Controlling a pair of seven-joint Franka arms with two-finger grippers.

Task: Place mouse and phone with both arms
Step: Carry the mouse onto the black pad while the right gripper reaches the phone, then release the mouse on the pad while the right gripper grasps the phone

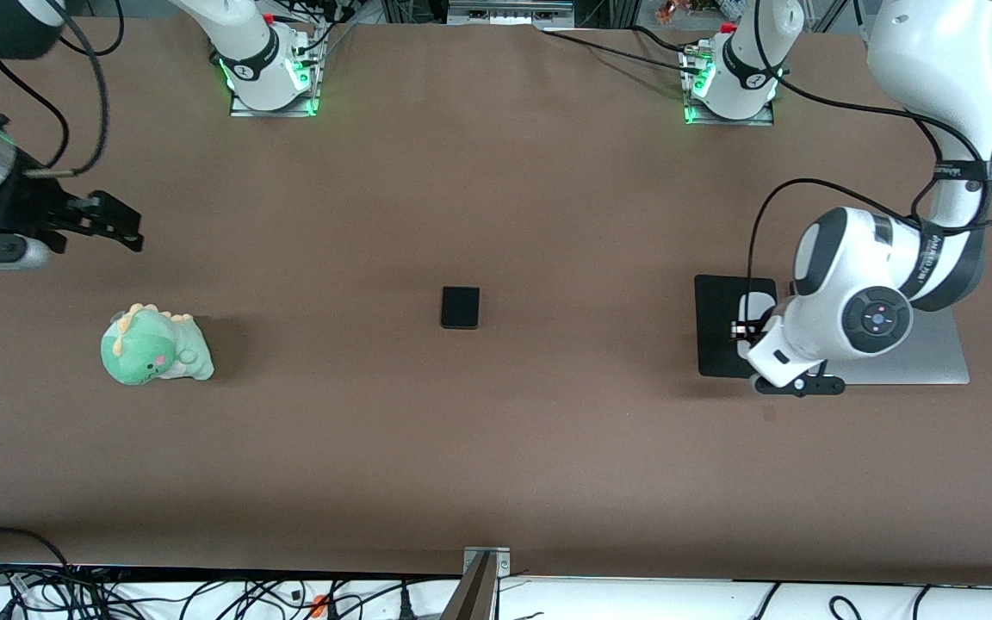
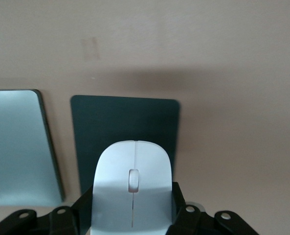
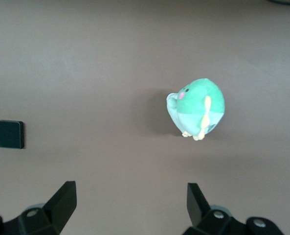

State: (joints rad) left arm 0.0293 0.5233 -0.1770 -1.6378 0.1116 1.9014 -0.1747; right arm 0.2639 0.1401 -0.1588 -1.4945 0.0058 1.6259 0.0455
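Two arms, two claws, one mouse, one phone, one black pad, one silver slab (maybe a closed laptop), one green plush dinosaur.

Left claw over the black pad near the left arm's end of the tabletop, clamped on the mouse from both sides. Mouse's long axis running lengthwise along the pad, rounded nose pointing away from the claw, grey seam and scroll wheel facing up. Touching the pad or just above it: cannot tell.

Phone flat near the middle of the tabletop, well apart from both claws, long axis running from the arms' edge toward the front camera's edge.

Right claw hanging over bare tabletop near the right arm's end, fingers spread wide, nothing between them. Dinosaur on the tabletop there, closer to the front camera's edge.

Front view: mouse mostly hidden by the left wrist, only a white sliver showing. Left wrist view: mouse top with its rear end cut off, pad and slab side by side. Right wrist view: dinosaur and phone together, neither seen from the left wrist.
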